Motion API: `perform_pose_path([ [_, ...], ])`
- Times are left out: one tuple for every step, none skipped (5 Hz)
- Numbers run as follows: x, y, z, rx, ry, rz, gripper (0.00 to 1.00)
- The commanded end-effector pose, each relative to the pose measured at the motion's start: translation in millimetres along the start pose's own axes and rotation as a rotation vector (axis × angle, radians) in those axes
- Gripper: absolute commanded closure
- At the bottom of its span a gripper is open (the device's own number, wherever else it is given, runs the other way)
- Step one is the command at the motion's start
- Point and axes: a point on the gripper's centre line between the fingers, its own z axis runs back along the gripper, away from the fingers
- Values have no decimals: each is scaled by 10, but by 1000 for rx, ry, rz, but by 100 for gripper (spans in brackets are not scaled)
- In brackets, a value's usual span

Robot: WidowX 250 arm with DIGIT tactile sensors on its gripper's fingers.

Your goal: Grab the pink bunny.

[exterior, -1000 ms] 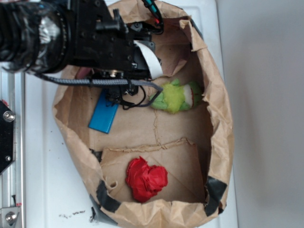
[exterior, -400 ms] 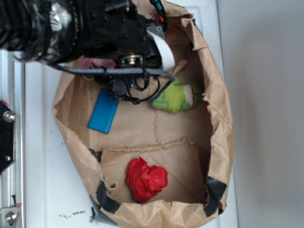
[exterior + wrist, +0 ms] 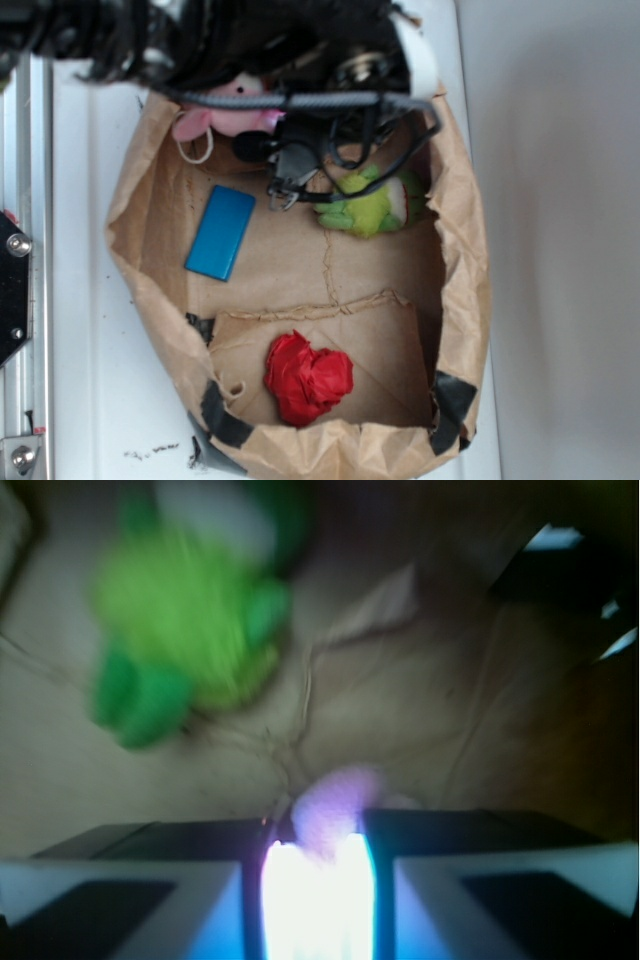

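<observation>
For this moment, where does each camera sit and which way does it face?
Exterior: overhead, looking down into the brown paper bag holding the pink bunny, green plush toy, blue card and red lump; the black arm crosses the top.
Wrist: on the gripper, facing the bag floor; blurred gripper fingers fill the bottom edge.
Shared: the green plush toy and bag paper.

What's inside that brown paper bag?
Inside the paper bag: a pink bunny at the top edge, a yellow-green plush toy, a blue flat block and a red crumpled lump. The robot arm covers the bag's upper part and part of the bunny.
</observation>
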Motion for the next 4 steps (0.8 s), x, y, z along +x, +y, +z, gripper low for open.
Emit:
perform_pose_path([
  [-8, -2, 903, -104, -67, 12, 100],
  [-31, -109, 1003, -106, -103, 20, 100],
  [-52, -263, 1037, -70, -149, 65, 100],
  [16, -395, 1135, -51, -147, 143, 100],
])
